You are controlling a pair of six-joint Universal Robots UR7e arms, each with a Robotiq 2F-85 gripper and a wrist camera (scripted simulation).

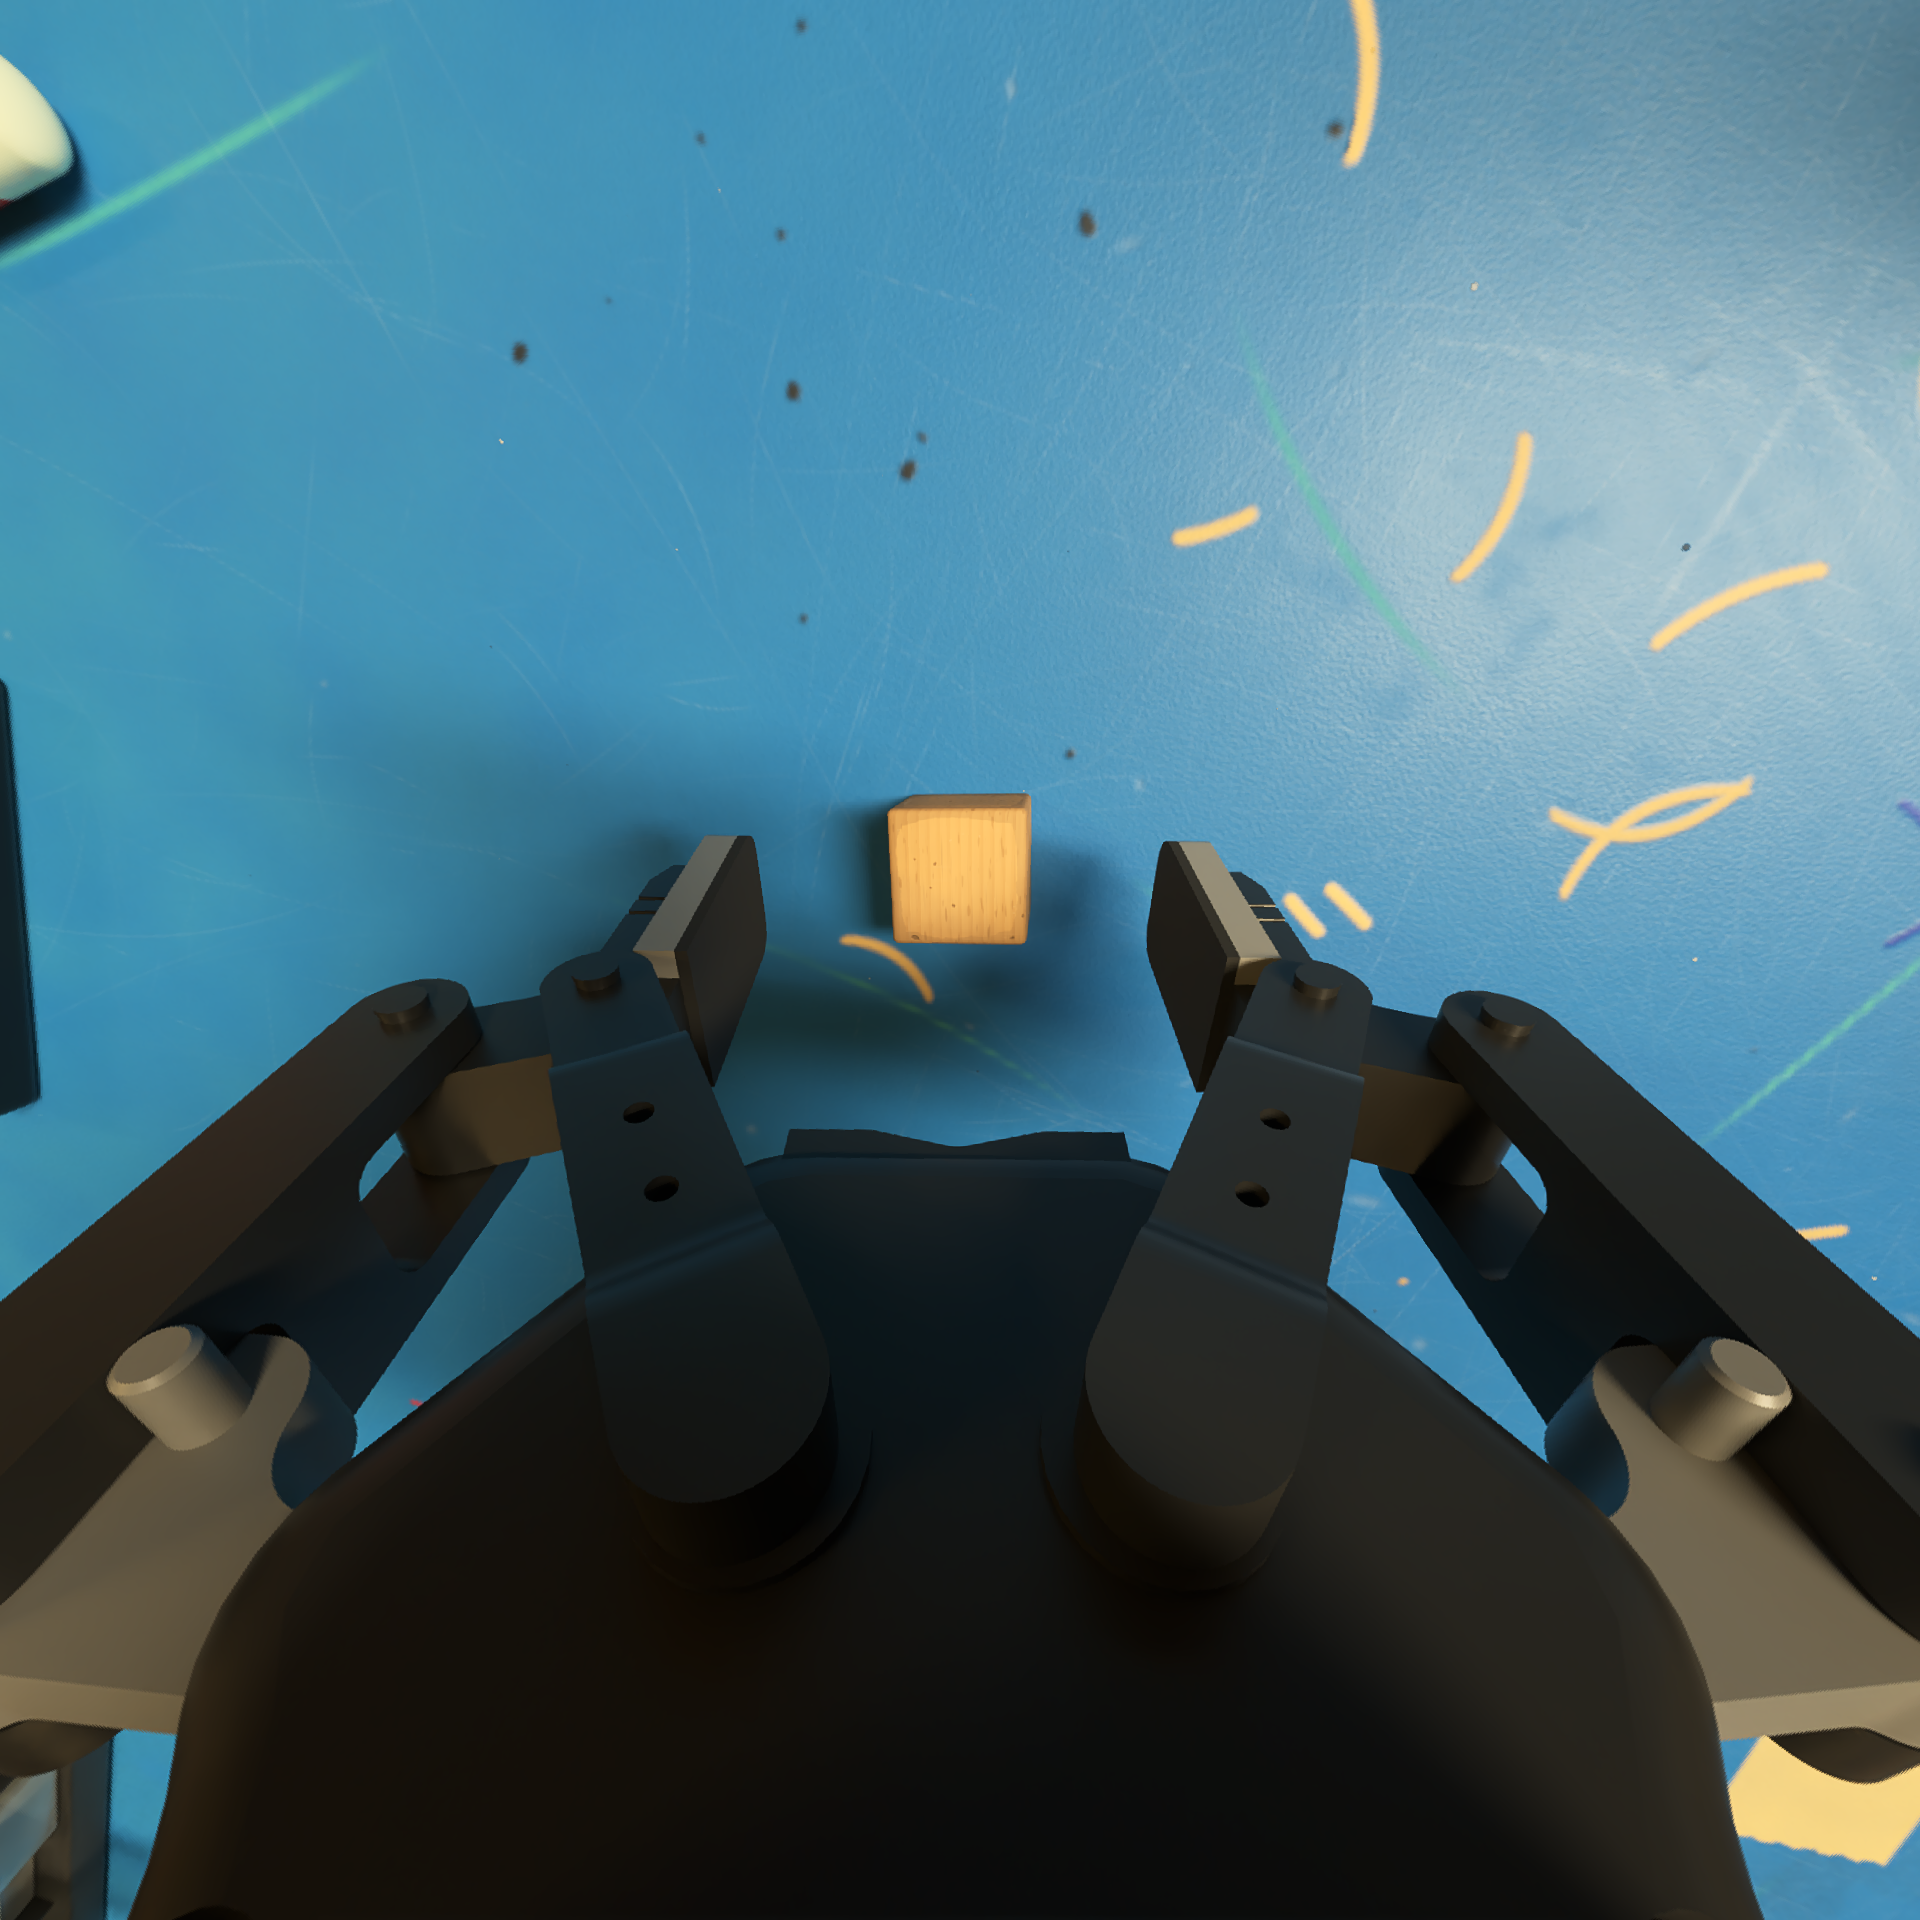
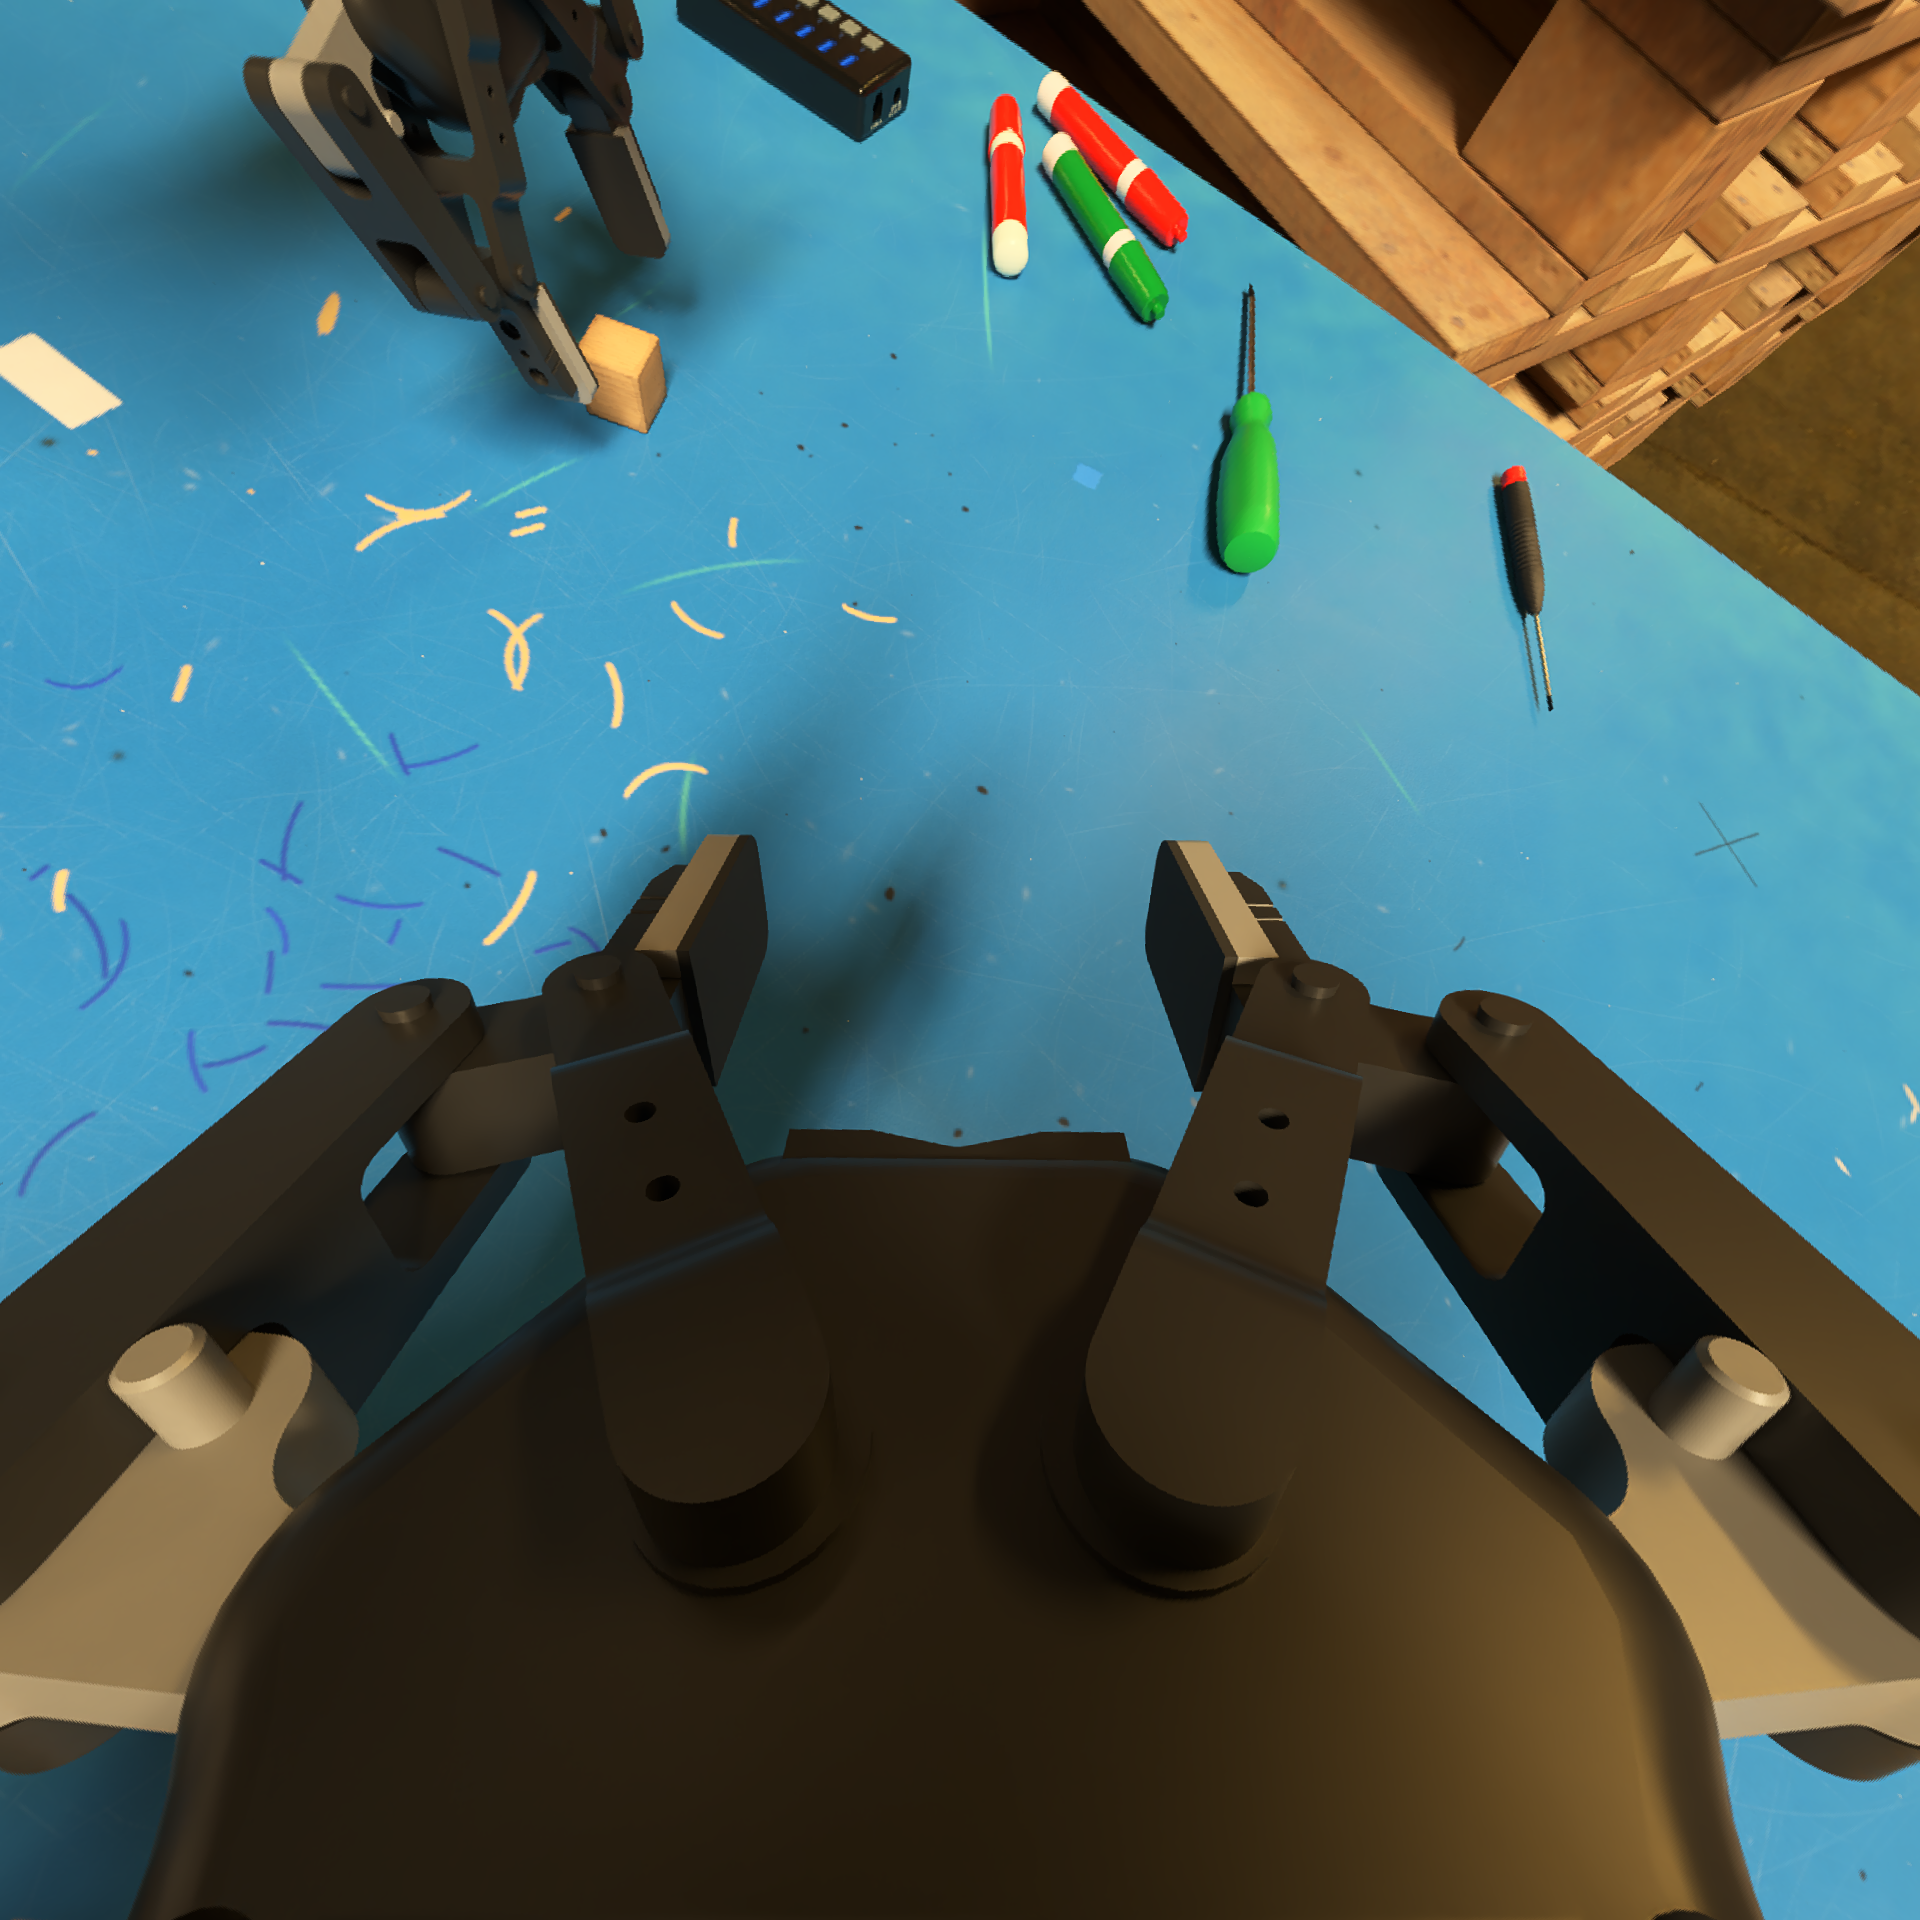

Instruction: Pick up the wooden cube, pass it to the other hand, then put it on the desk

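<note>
The wooden cube (image 1: pixel 958 869) stands on the blue desk (image 1: pixel 1351 312). In the left wrist view it sits between the two fingers of my left gripper (image 1: pixel 956 883), which is open and low over the desk, with a gap on each side of the cube. In the right wrist view the cube (image 2: pixel 627 372) and the left gripper (image 2: pixel 608 312) show at the upper left, with one finger just in front of the cube. My right gripper (image 2: pixel 956 883) is open and empty, above the bare desk (image 2: pixel 1039 675) well away from the cube.
Two red markers (image 2: pixel 1006 187) (image 2: pixel 1112 156) and a green one (image 2: pixel 1103 229), a green screwdriver (image 2: pixel 1247 488), a thin black screwdriver (image 2: pixel 1522 561) and a black hub (image 2: pixel 800 52) lie at the far side. Wooden crates (image 2: pixel 1610 156) stand beyond the desk edge. A white object (image 1: pixel 31 135) lies at far left.
</note>
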